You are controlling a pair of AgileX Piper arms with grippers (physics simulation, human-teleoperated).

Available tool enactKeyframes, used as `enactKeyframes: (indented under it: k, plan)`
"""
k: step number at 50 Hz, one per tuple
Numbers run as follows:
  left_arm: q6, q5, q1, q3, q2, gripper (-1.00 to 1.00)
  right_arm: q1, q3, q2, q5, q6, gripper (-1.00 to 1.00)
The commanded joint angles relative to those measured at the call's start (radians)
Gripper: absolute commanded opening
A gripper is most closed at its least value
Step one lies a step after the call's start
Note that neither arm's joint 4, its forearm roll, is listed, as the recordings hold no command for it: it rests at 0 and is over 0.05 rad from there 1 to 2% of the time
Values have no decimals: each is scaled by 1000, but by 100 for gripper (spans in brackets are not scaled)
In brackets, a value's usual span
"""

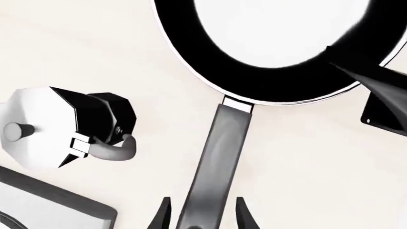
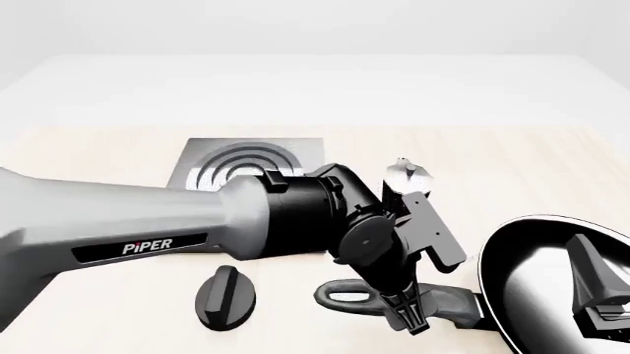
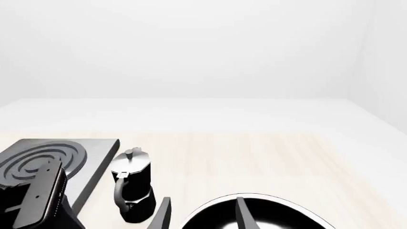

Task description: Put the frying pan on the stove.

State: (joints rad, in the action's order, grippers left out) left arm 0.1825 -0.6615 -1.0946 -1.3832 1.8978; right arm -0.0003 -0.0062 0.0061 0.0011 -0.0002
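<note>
— Two arms, one pan: where do you stand?

— Your left arm (image 2: 147, 228) sweeps in from the left edge of the front view and fills its middle, wrist bent down toward the lower centre. The frying pan (image 2: 551, 287) sits on the table at the lower right, well apart from the stove (image 2: 202, 158), which lies flat at the upper left of centre.

— And the claws?

— Your left gripper (image 1: 202, 214) has its jaws parted, one finger on each side of the pan handle (image 1: 219, 157), not yet pinching it, to judge from the gaps in the left wrist view. Your right gripper (image 3: 202, 214) hangs with fingers spread over the pan's rim, holding nothing.

— What makes the grab go well?

— Close squarely across the handle, near where you are now, and keep it level on the lift; a long handle will likely let the heavy bowl droop.

— Anything in the way?

— The moka pot (image 2: 406, 175) stands between pan and stove, and the small black knob (image 2: 226, 295) lies at the lower left. Carry the pan over both.
</note>
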Motion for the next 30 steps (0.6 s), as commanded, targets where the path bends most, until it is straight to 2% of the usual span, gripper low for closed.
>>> enactKeyframes:
  k: [1, 19, 23, 30]
  plan:
    - [-25, 17, -1, 11, 12, 100, 0, 0, 0, 0, 0, 100]
    - [-40, 35, 4, 3, 61, 100, 0, 0, 0, 0, 0, 100]
    - [-82, 63, -20, 41, 53, 100, 0, 0, 0, 0, 0, 100]
    - [-90, 88, -10, 55, 71, 100, 0, 0, 0, 0, 0, 100]
